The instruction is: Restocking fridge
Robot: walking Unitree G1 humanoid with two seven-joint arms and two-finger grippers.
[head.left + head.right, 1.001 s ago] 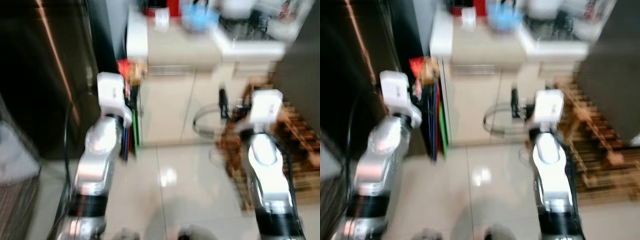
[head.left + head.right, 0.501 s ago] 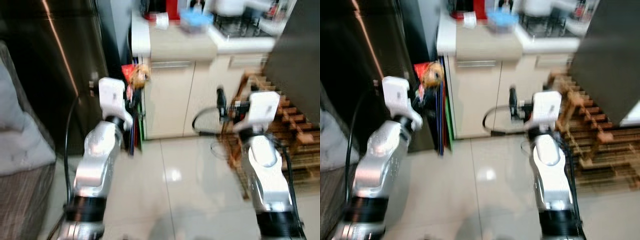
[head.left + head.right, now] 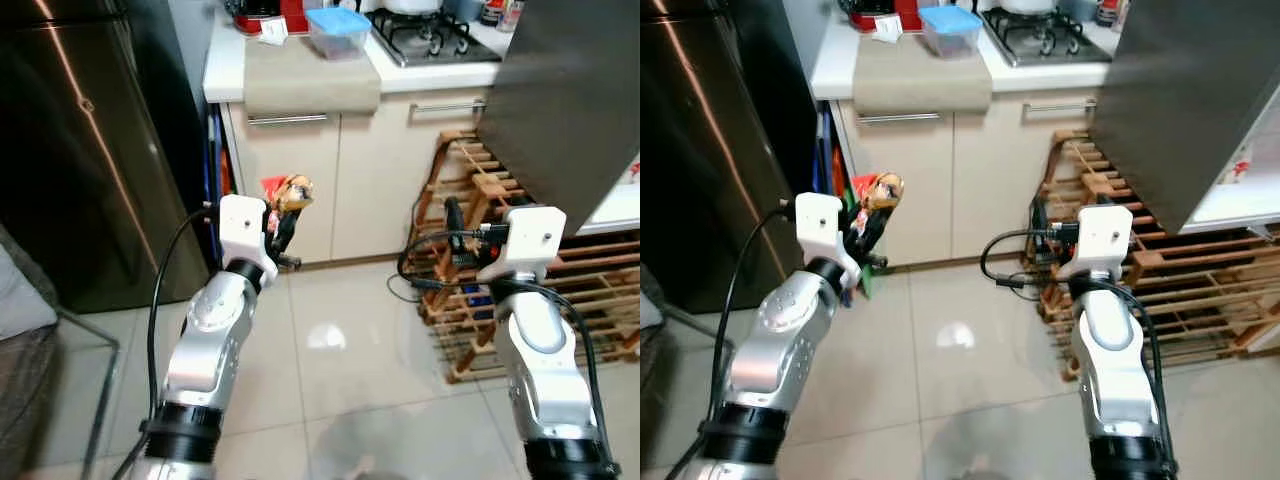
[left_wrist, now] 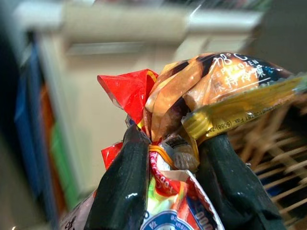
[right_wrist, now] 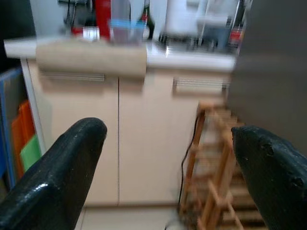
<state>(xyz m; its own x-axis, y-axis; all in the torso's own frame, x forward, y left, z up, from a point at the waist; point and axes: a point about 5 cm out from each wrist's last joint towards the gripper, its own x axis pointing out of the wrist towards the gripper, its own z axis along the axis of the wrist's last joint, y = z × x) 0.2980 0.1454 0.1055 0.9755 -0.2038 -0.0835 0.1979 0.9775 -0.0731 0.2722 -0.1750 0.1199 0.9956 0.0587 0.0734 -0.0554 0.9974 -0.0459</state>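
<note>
Overall light: head views are showing even, bright indoor light; colours are reading clearly.
Glare: the glossy floor tiles (image 3: 330, 335) are throwing back a soft white patch of overhead light; the dark fridge door (image 3: 70, 150) is carrying a thin reddish reflected streak.
Shadow: a faint shadow is lying on the floor at the bottom edge.
Sharpness, head views: edges are reading crisp.
Left wrist view: the snack packet (image 4: 192, 105) is sitting in focus; background is blurring heavily.
Right wrist view: the bench (image 5: 120, 50) and cabinets are looking soft; the near fingers (image 5: 62, 163) are looking sharp, with small highlights.
</note>
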